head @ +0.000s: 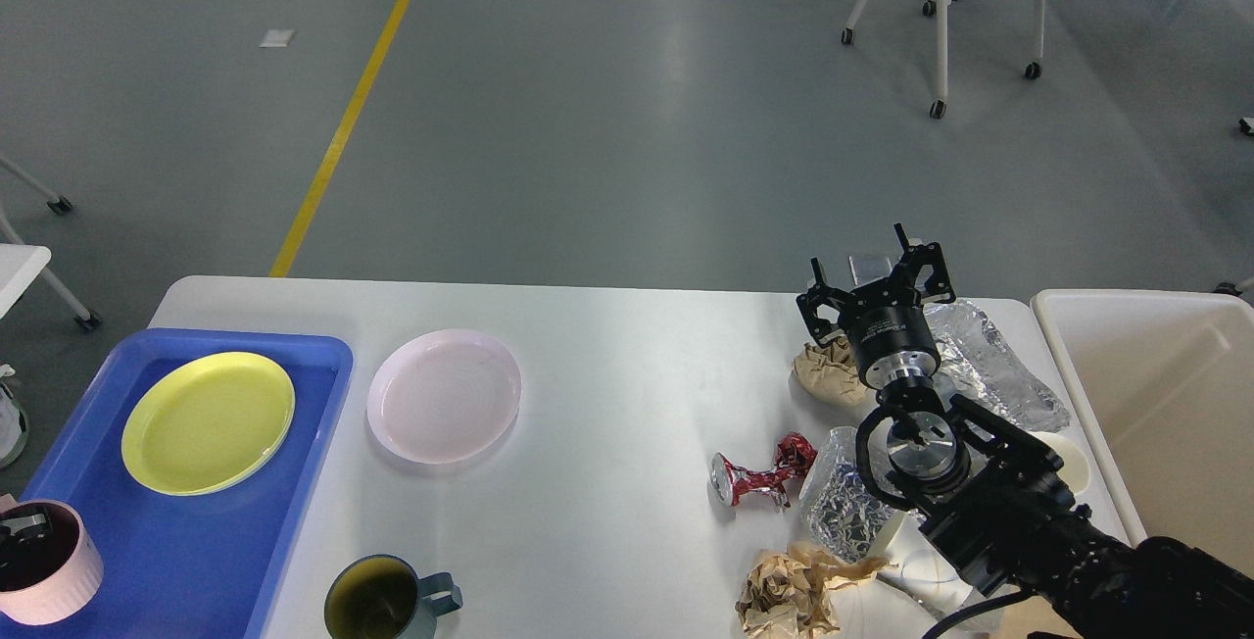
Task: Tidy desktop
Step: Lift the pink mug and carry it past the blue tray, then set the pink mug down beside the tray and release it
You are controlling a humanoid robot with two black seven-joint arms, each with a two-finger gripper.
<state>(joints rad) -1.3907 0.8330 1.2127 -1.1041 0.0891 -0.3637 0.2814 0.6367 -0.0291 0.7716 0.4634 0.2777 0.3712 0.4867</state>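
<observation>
I am holding my right gripper (875,278) with its fingers spread over the far right of the wide white desktop (607,404), a crumpled brown paper ball (828,369) lying just below them, while my left gripper (24,533), its fingers too hidden to read, is holding the ribbed pink cup (49,570) by its rim over the blue plastic tray (186,541).

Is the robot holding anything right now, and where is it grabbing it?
The left pincer grips the pink cup by its rim, over the blue tray. The right pincer is open, holding nothing.
</observation>
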